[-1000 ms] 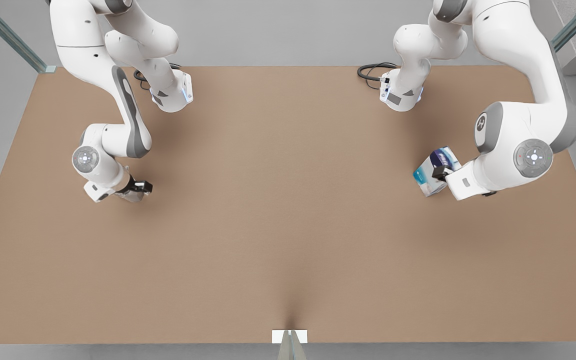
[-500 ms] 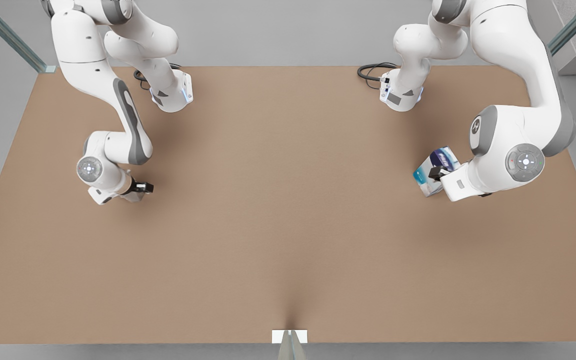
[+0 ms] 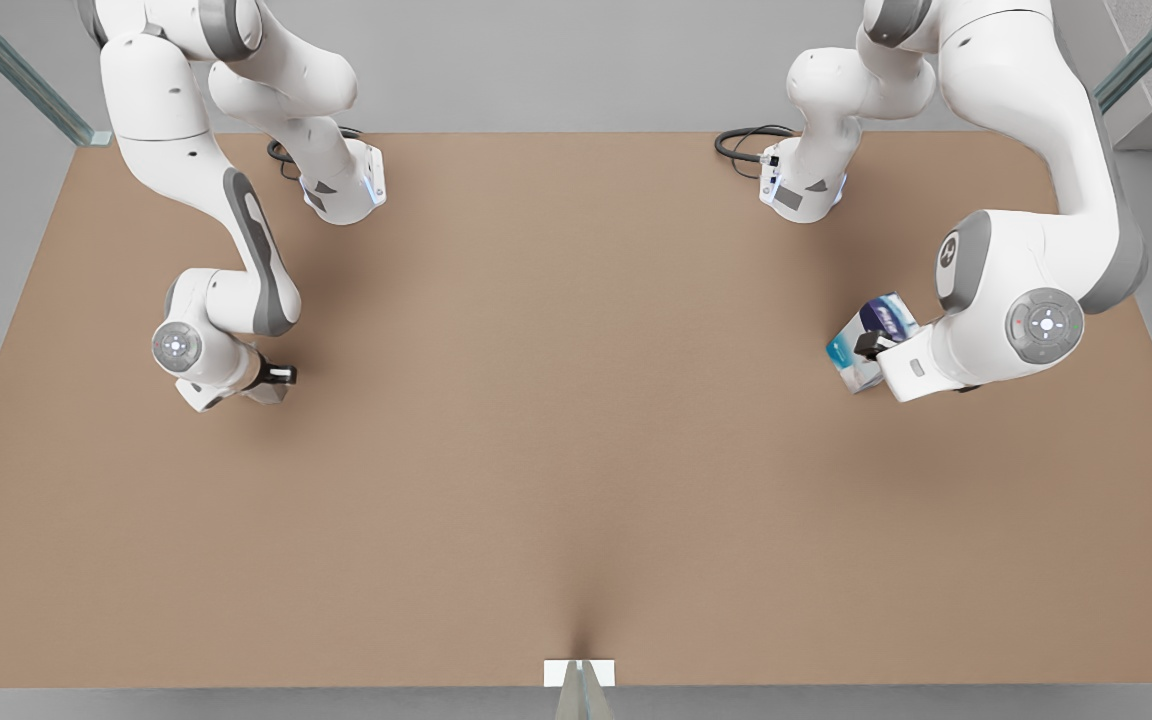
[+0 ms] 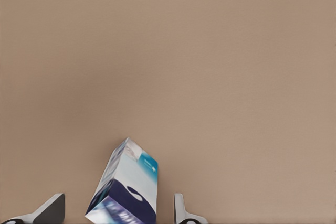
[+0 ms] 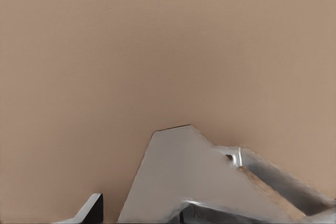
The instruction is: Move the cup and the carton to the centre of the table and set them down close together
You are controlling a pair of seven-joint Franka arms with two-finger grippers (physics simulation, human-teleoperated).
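Note:
The carton (image 3: 848,356), white, dark blue and teal, stands tilted on the tan table (image 3: 576,400) at the front view's right. My left gripper (image 3: 872,348) is open and straddles it. In the left wrist view the carton (image 4: 126,187) sits between both fingers (image 4: 181,211) with a gap on each side. The shiny silvery cup (image 3: 268,393) is at the front view's left, at the tip of my right gripper (image 3: 274,384). In the right wrist view the cup (image 5: 184,182) looms close, and one dark finger (image 5: 92,205) stands a little apart from it. The other finger is hidden.
Both arm bases (image 3: 341,190) (image 3: 801,190) stand at the table's far edge, each with a black cable (image 3: 746,145) beside it. A small white marker (image 3: 579,672) sits at the middle of the near edge. Open tabletop lies between the two arms.
Both wrists have shifted slightly, the left gripper settling closer around the carton and the right gripper lower at the cup. The carton has stayed where it was.

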